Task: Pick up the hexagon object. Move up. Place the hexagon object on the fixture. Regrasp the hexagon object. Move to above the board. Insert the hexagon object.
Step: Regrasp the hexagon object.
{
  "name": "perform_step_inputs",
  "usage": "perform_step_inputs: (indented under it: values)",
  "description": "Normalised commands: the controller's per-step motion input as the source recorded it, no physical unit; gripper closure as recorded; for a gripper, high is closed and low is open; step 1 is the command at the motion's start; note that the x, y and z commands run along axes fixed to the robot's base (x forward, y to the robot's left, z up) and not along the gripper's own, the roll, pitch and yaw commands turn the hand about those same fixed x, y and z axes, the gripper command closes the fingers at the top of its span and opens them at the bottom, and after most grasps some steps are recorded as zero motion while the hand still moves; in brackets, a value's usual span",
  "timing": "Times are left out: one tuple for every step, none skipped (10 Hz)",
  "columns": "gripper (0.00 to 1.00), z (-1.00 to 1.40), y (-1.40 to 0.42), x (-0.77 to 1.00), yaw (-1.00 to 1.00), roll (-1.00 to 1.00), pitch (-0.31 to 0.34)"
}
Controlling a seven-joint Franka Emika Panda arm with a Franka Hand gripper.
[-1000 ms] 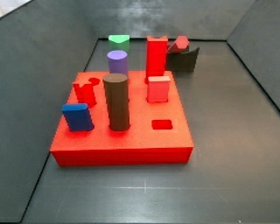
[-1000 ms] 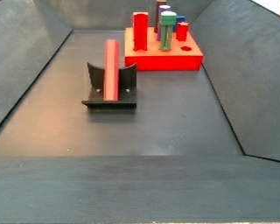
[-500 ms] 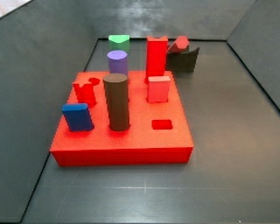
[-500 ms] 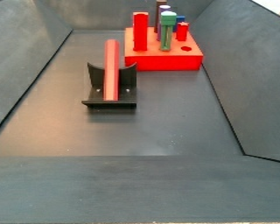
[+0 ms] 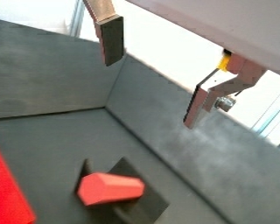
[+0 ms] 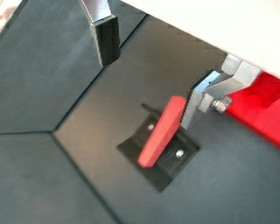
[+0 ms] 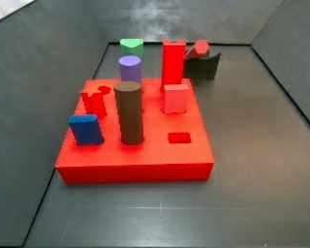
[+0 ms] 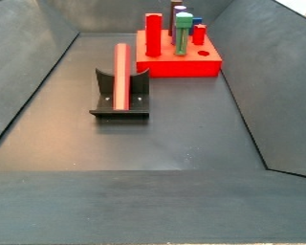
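Observation:
The hexagon object (image 8: 120,77), a long salmon-red rod, lies along the dark L-shaped fixture (image 8: 141,93) in front of the red board (image 8: 182,66). In a side view only its end (image 7: 201,46) shows, on the fixture (image 7: 211,66) behind the board (image 7: 132,167). My gripper (image 5: 154,87) is open and empty, well above the rod; it shows only in the wrist views. In both wrist views the rod (image 5: 109,188) (image 6: 160,136) rests on the fixture (image 5: 150,203) (image 6: 168,168) below my gripper (image 6: 150,87), apart from the fingers (image 6: 108,39).
On the board stand a brown cylinder (image 7: 128,111), a purple cylinder (image 7: 129,68), a tall bright-red square post (image 7: 173,60), a blue block (image 7: 84,129), a pinkish-red block (image 7: 176,97) and a green peg (image 7: 131,45). A square hole (image 7: 180,138) is open. Dark walls ring the floor.

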Motion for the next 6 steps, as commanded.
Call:
perform_step_inputs:
  values:
    - [0.0,0.0,-0.04,0.09,0.07,1.0,0.119]
    - [0.0,-0.01,-0.05,0.09,0.09,1.0,0.153]
    - [0.0,0.0,-0.05,0.1,0.12,0.86,0.173]
    - [0.0,-0.01,-0.05,0.1,0.14,0.67,0.17]
    - [0.0,-0.01,-0.05,0.1,0.17,0.42,0.151]
    - [0.0,0.0,-0.04,0.1,0.18,0.33,0.136]
